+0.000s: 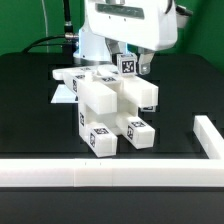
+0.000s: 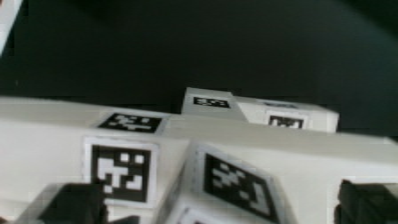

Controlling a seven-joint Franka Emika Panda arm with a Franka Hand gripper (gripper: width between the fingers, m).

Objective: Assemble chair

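The chair is a part-built cluster of chunky white pieces with black-and-white tags, standing mid-table in the exterior view. My gripper hangs over its rear top, around a tagged white piece. In the wrist view, tagged white blocks fill the lower half. My gripper is open: one dark finger and the other stand wide apart on either side of these blocks, and neither visibly presses on them. Whether the fingers touch the piece is unclear.
A long low white rail runs along the front of the black table, with a shorter section at the exterior view's right. A flat white piece lies beside the chair at the exterior view's left.
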